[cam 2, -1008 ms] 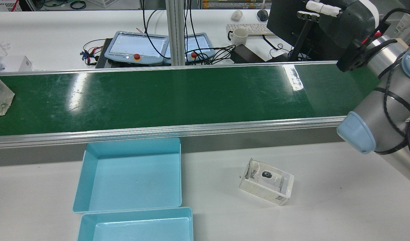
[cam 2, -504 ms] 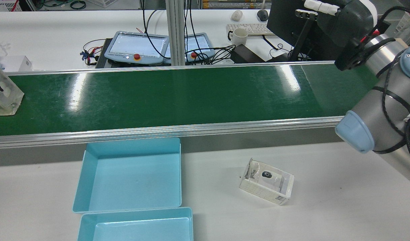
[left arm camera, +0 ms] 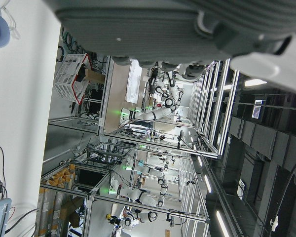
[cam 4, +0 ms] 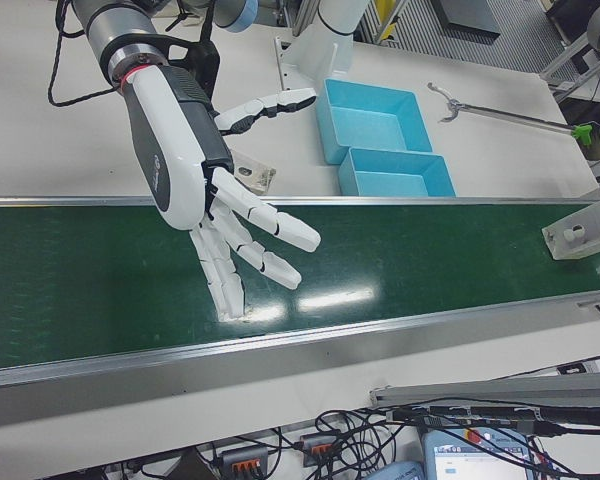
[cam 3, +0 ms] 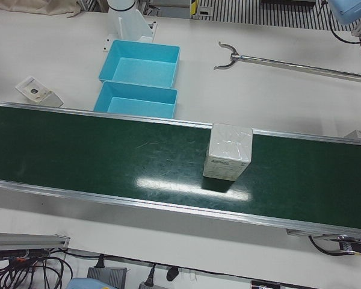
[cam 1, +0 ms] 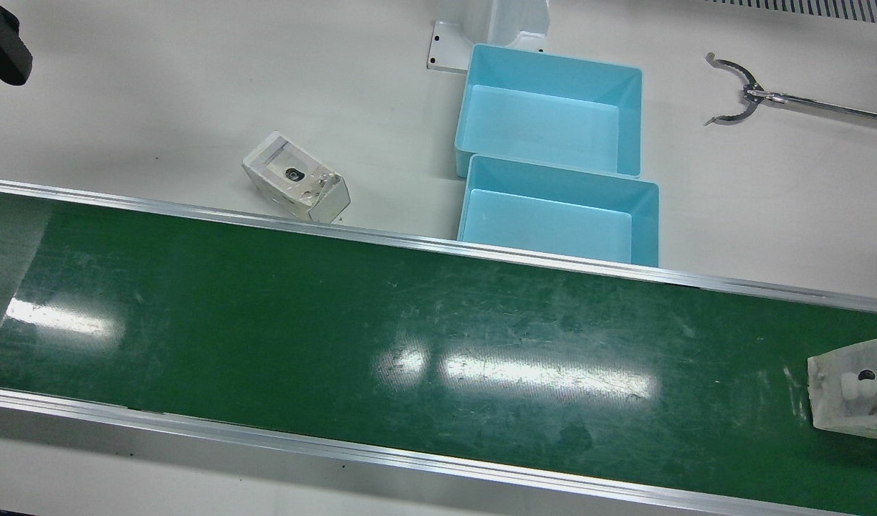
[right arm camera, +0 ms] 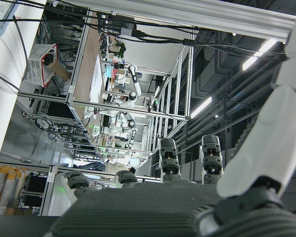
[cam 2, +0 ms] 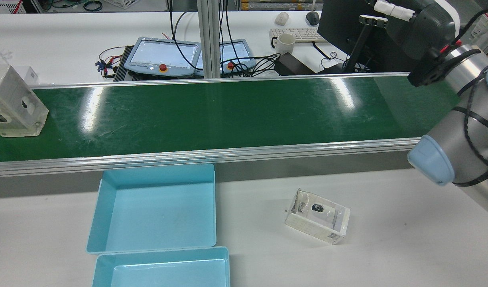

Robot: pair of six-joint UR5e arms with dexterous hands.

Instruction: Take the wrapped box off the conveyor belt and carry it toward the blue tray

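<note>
The wrapped box (cam 2: 14, 101), whitish under clear film, stands on the green conveyor belt (cam 2: 228, 111) at its far left in the rear view. It also shows in the front view (cam 1: 854, 394), the left-front view (cam 3: 228, 150) and the right-front view (cam 4: 585, 230). The blue tray (cam 2: 156, 211) lies on the white table beside the belt, with a second blue tray (cam 2: 164, 269) next to it. My right hand (cam 4: 195, 170) is open with its fingers spread and hovers over the belt, far from the box. The palm, thumb and fingertips of my left hand (left arm camera: 138, 24) show.
A small clear-windowed box (cam 2: 317, 217) lies on the table between the trays and my right arm (cam 2: 459, 135). A metal reacher tool (cam 1: 739, 93) lies on the table beyond the trays. Control pendants, cables and a mug sit behind the belt.
The wrapped box has ridden the belt in from the rear view's left edge but is still cut off by it. My right arm has shifted slightly to the right.
</note>
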